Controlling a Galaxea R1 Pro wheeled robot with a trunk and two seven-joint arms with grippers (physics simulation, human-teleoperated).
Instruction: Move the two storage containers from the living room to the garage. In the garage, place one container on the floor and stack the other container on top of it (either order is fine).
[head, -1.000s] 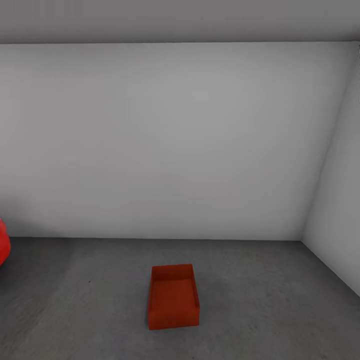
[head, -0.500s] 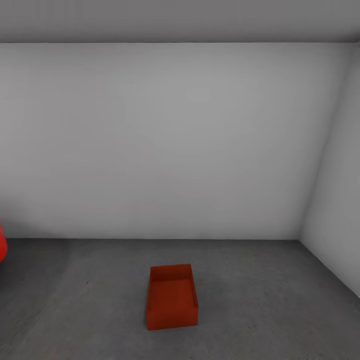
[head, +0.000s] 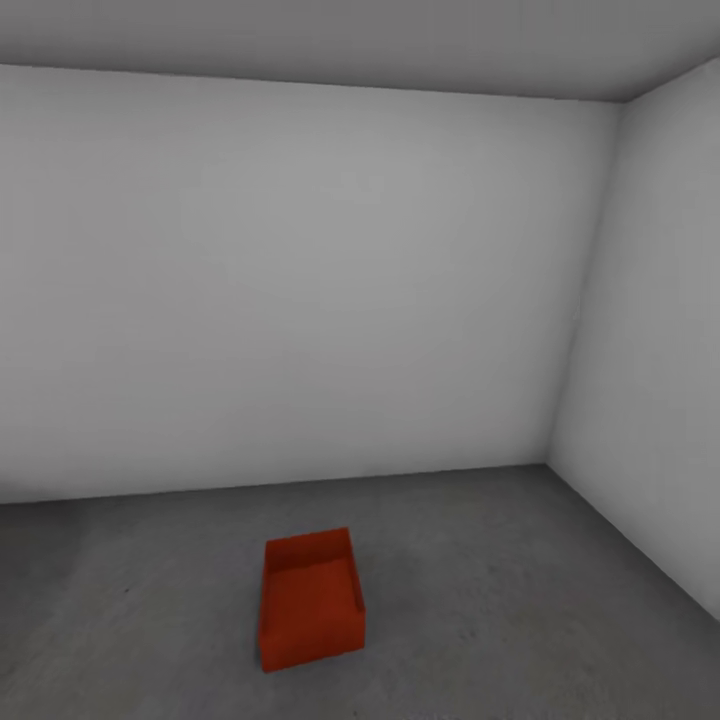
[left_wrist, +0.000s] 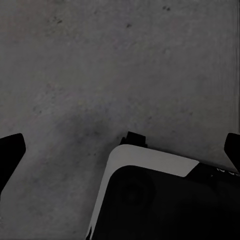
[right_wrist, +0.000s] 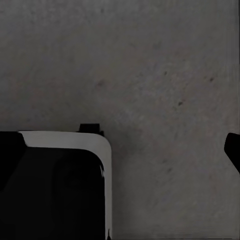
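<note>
**Only one container down in the garage, hands empty**

One storage container (head: 311, 600) sits open-side up on the grey floor (head: 500, 620), well apart from both walls. Left gripper (left_wrist: 120, 150) spread wide, nothing between the fingertips. Right gripper: both fingertips visible at frame edges, spread wide, nothing between them. Risk: the second container lands off-centre on the first and tips or slides off, since low walls give little ledge.
</note>
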